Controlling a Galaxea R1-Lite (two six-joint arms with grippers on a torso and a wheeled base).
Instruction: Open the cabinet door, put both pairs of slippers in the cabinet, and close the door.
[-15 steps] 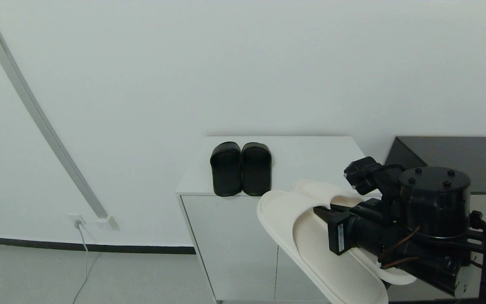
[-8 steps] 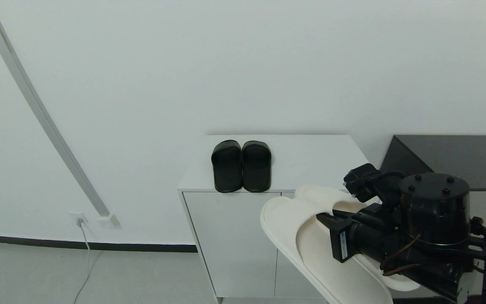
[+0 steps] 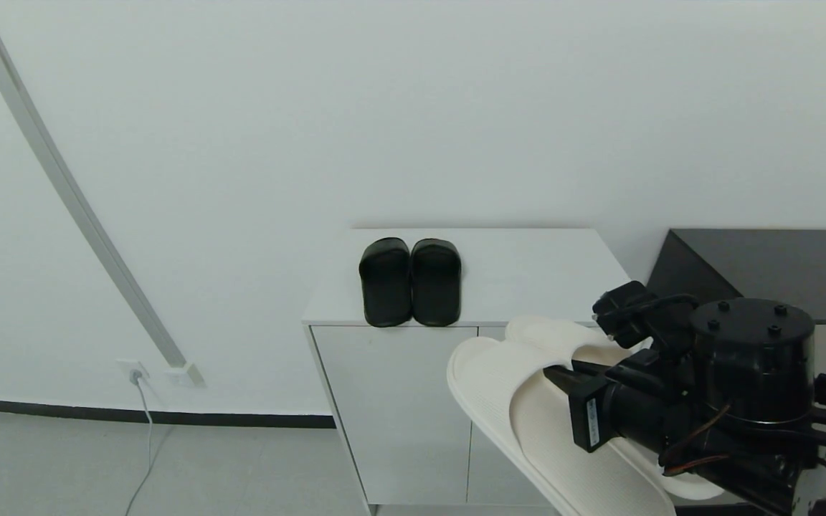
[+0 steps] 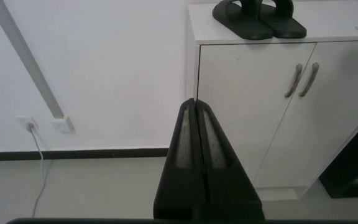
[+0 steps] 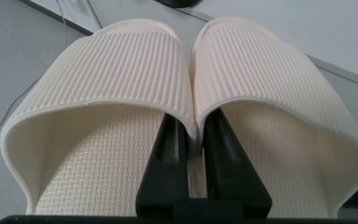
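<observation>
The right end effector (image 5: 195,124) is closed on the pair of cream ribbed foam slippers (image 5: 135,68). Its two black fingers (image 5: 169,155) go in under the straps, one finger in each slipper, and they press together the two inner edges where the slippers touch. In the head view this end effector (image 3: 555,373) holds the cream pair (image 3: 499,387) in the air, tilted, with the toes pointing to the cabinet and in front of its right door.

The left end effector (image 4: 195,109) is closed with nothing in it; its two fingers lie flat against each other. It hangs low, in front of the left side of the cabinet and apart from it.

Farther away stands the white two-door cabinet (image 3: 391,401). Both doors are shut, so the inside is hidden. Two silver handles (image 4: 301,80) sit side by side where the doors meet.

On the top of the cabinet, near the front edge and over the left door, lies the pair of black rubber slippers (image 3: 410,283), side by side and touching.

Behind is a white wall with a grey slanted strip (image 3: 62,193) and a wall socket with a white cable (image 3: 131,374) that runs down to the floor.
</observation>
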